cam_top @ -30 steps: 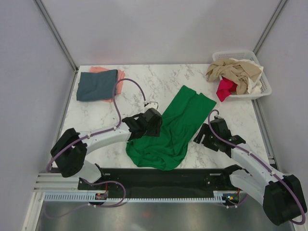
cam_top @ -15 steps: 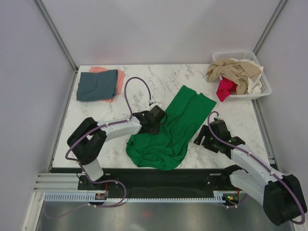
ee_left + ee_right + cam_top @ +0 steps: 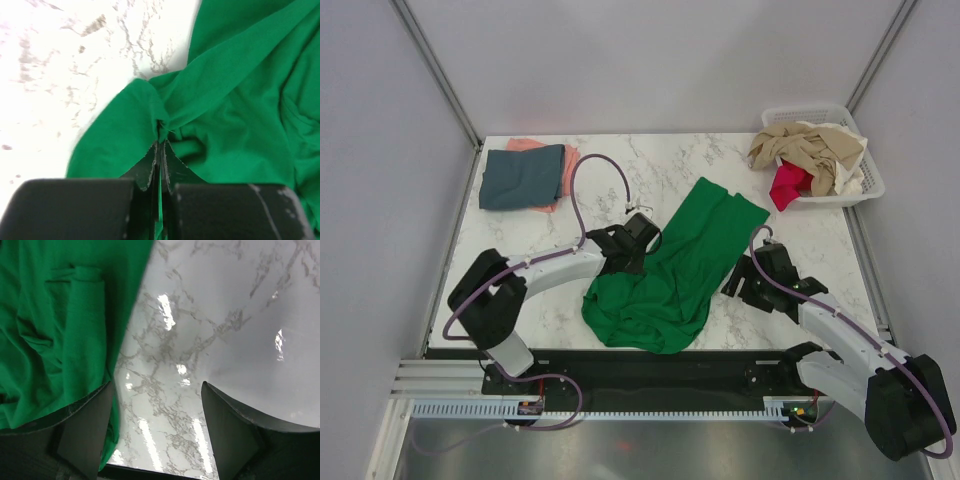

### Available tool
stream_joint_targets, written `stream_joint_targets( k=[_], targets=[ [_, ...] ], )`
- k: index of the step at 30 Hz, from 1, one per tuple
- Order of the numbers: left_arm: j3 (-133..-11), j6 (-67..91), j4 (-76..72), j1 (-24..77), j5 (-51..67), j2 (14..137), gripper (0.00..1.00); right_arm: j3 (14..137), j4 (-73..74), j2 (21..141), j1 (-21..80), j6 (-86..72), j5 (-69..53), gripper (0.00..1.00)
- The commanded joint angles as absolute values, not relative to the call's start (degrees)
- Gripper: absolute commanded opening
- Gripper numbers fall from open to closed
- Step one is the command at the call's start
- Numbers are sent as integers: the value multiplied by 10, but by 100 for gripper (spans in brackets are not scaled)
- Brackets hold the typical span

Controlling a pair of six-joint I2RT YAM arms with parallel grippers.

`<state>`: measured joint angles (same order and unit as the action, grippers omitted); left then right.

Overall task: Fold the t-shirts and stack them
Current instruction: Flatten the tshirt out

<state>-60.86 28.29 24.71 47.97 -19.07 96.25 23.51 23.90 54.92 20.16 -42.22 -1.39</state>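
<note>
A bright green t-shirt (image 3: 680, 265) lies crumpled and diagonal on the marble table. My left gripper (image 3: 640, 252) is at its left edge, shut on a pinched fold of the green t-shirt (image 3: 210, 100); in the left wrist view the left gripper (image 3: 161, 146) has cloth bunched at its tips. My right gripper (image 3: 740, 284) stands open just off the shirt's right edge. The right wrist view shows the right gripper (image 3: 156, 390) over bare marble, with the green t-shirt (image 3: 55, 325) beside its left finger. A folded slate blue-grey t-shirt (image 3: 520, 176) rests on a salmon pink one (image 3: 570, 163) at the back left.
A white slatted basket (image 3: 868, 188) stands at the back right and holds a beige t-shirt (image 3: 810, 145) and a magenta-red one (image 3: 788, 186). The black rail (image 3: 640, 372) runs along the table's near edge. Grey walls close in the left and right sides.
My left gripper has closed on the green t-shirt's left edge, and the left arm has shifted slightly. The right arm has barely moved.
</note>
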Motion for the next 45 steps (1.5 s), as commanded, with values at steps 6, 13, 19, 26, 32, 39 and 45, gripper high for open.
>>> stream_joint_targets(
  k=[6, 13, 19, 26, 32, 39, 45],
  targets=[
    [-629, 227, 339, 435, -179, 756, 2, 475, 237, 681, 205, -383, -15, 80],
    [-616, 200, 387, 410, -135, 733, 2, 743, 262, 917, 199, -338, 19, 78],
    [-595, 198, 388, 410, -69, 754, 2, 1001, 350, 1149, 197, -282, 105, 72],
    [-578, 214, 400, 410, -128, 717, 2, 1104, 377, 1272, 165, -279, 139, 70],
    [-577, 222, 407, 404, -140, 713, 2, 1041, 316, 1269, 116, -293, 98, 66],
    [-578, 222, 407, 401, -125, 718, 2, 1002, 251, 1275, 89, -303, 34, 64],
    [-577, 222, 407, 399, -123, 722, 2, 991, 221, 1285, 98, -304, 5, 62]
  ],
)
